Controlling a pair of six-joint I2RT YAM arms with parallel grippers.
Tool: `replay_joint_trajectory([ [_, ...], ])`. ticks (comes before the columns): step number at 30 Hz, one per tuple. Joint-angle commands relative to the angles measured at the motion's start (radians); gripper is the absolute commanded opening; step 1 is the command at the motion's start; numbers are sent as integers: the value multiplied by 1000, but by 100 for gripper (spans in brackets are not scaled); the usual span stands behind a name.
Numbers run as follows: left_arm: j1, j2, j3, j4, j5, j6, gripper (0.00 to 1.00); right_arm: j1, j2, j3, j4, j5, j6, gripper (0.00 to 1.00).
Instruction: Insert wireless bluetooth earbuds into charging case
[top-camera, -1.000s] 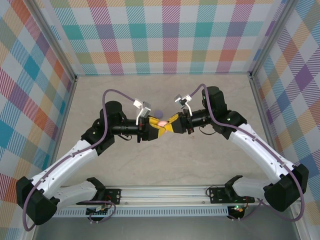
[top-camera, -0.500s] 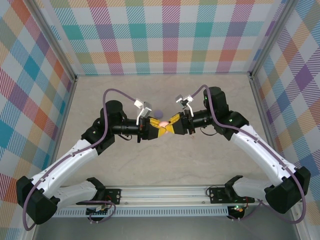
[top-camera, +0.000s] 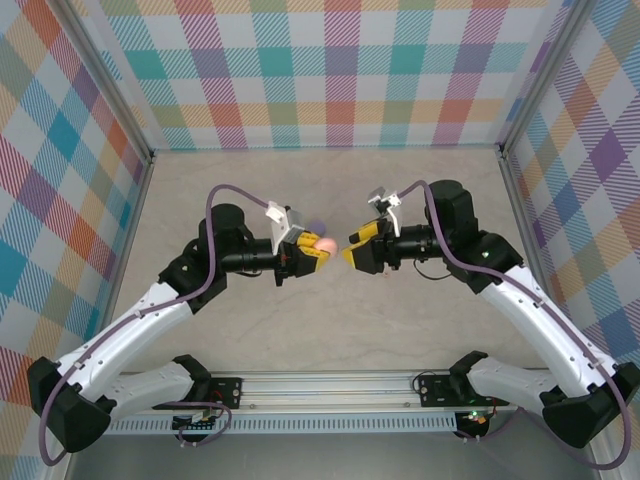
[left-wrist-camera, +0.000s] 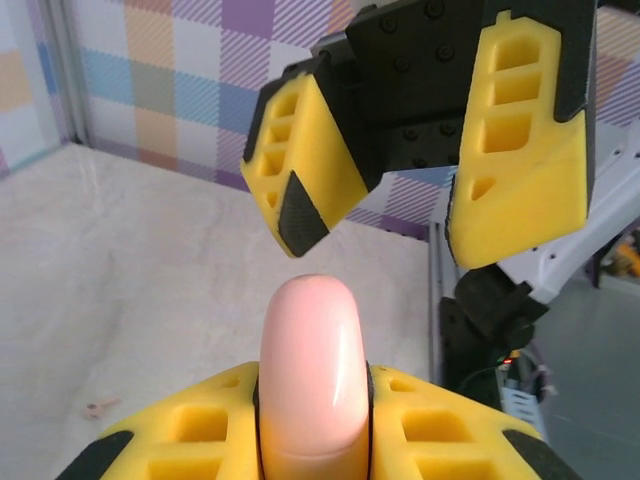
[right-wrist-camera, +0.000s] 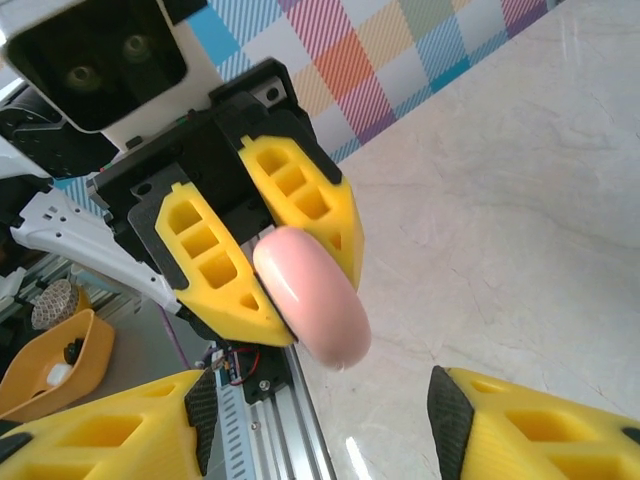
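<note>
My left gripper (top-camera: 318, 248) is shut on a pale pink round charging case (top-camera: 325, 244), held edge-on above the table. In the left wrist view the case (left-wrist-camera: 312, 370) stands upright, clamped between the yellow fingers (left-wrist-camera: 190, 440). My right gripper (top-camera: 350, 250) faces it from the right, open and apart from the case. From the right wrist the case (right-wrist-camera: 312, 295) sits in the left gripper (right-wrist-camera: 275, 255), with the right gripper (right-wrist-camera: 320, 410) spread wide below it. A tiny pale pink earbud (left-wrist-camera: 97, 407) lies on the table.
A purple round object (top-camera: 316, 223) lies on the table just behind the left gripper. Checked walls (top-camera: 340, 70) enclose the beige table (top-camera: 330, 330). An aluminium rail (top-camera: 330, 385) runs along the near edge. An orange bin (right-wrist-camera: 50, 370) sits beyond that edge.
The right gripper has opened, let go of the pink case and drawn back to the right. The left gripper has closed and keeps the case.
</note>
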Motion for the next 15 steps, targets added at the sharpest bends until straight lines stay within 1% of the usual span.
replay_joint_trajectory([
  [1, -25, -33, -45, 81, -29, 161, 9, 25, -11, 26, -42, 68, -20, 60],
  [3, -37, -44, -60, 103, -55, 202, 8, 43, -3, 33, -52, 96, -23, 60],
  [5, -47, -48, -58, 90, -63, 238, 8, 63, 7, 41, -60, 122, -27, 61],
  [7, -53, -47, -56, 85, -74, 242, 8, 81, 20, 50, -62, 138, -33, 61],
  [11, -56, -53, -52, 82, -53, 251, 8, 118, 59, 80, -84, 186, -52, 62],
  [15, -58, -59, -52, 78, -40, 251, 7, 134, 80, 98, -94, 232, -59, 62],
])
